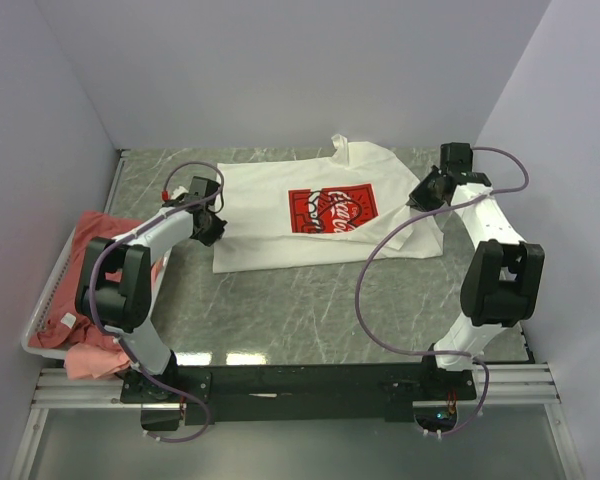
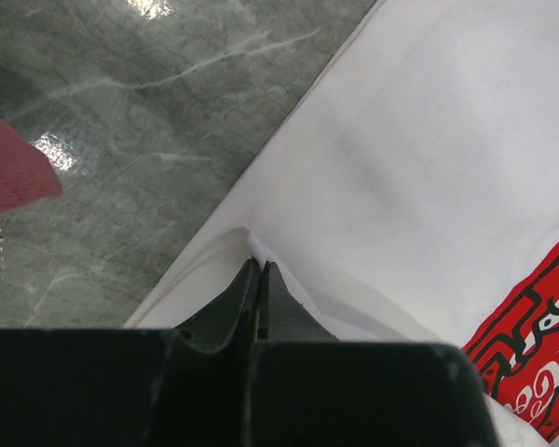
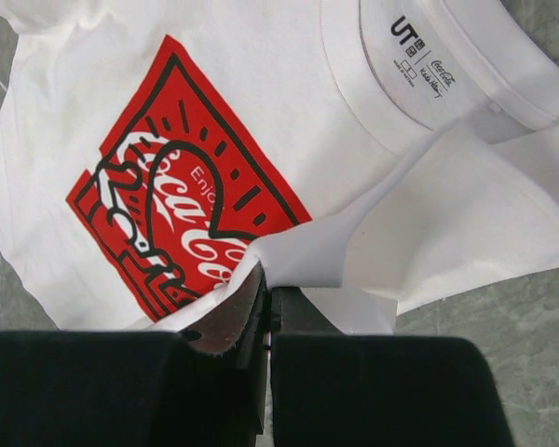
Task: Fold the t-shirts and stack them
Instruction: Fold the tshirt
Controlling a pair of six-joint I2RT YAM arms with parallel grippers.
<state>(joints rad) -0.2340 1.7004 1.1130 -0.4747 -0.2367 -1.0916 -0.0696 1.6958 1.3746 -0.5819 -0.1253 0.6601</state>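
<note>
White cotton t-shirt [image 1: 270, 215] lies face up, spread flat across the far middle of the grey-green marbled table [image 1: 310, 300]. Long axis runs left to right, parallel to the far edge. Collar [image 3: 429, 112] points to the right edge, hem to the left edge. Red rectangular print [image 1: 332, 210] with white lettering sits right of the shirt's centre. One short sleeve [image 1: 342, 148] sticks out toward the far edge.

Left gripper [image 1: 212, 222] at the shirt's left edge: fingers pressed together, pinching a small ridge of white cloth lifted just off the table.

Right gripper [image 1: 427, 192] at the shirt's right end: fingers pressed together on a flap of white fabric near the collar. The flap lies close to the print's corner in the right wrist view.

Salmon-pink t-shirts [image 1: 105, 235] heaped, unfolded, in the white wire basket [image 1: 42, 310] at the left edge, apart from the white shirt. One pink piece hangs over the basket's near end.
</note>
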